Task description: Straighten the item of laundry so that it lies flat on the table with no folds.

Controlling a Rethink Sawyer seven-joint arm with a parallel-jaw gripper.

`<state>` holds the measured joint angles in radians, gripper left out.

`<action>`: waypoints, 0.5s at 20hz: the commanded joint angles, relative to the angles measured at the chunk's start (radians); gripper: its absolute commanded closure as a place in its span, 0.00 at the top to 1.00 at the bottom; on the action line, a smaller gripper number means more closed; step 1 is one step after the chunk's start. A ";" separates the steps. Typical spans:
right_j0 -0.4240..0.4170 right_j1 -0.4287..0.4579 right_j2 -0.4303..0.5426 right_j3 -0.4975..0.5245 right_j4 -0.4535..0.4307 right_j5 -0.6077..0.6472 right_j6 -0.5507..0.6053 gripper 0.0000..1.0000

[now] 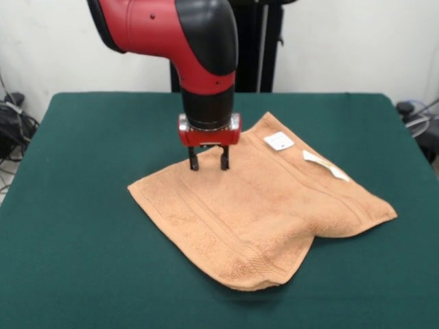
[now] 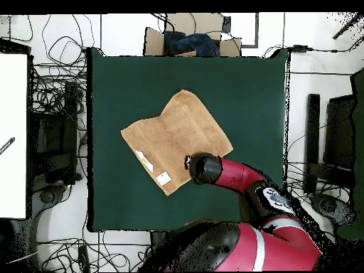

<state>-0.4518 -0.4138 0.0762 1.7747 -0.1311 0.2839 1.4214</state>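
The peach-orange towel (image 1: 260,212) lies spread across the middle of the green table (image 1: 82,205). Two white tags (image 1: 278,141) sit on its far right edge. Its near edge is uneven, with a rounded, doubled-over lobe at the front (image 1: 254,274) and a notch beside it. My gripper (image 1: 208,164) points straight down at the towel's far left edge, jaws open, tips at or just above the cloth. In the overhead view the towel (image 2: 174,135) lies mid-table and the arm's wrist (image 2: 206,169) covers the gripper at the towel's lower right edge.
Bare green felt (image 2: 114,85) surrounds the towel on all sides. Off the table, cables and equipment (image 2: 53,121) lie along the left and right, and a cardboard box (image 2: 188,39) stands beyond the top edge.
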 commanded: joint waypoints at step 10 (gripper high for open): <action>-0.061 0.229 0.031 -0.051 -0.081 -0.152 0.105 1.00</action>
<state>-0.4619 -0.4145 0.0845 1.7776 -0.1364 0.2834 1.4216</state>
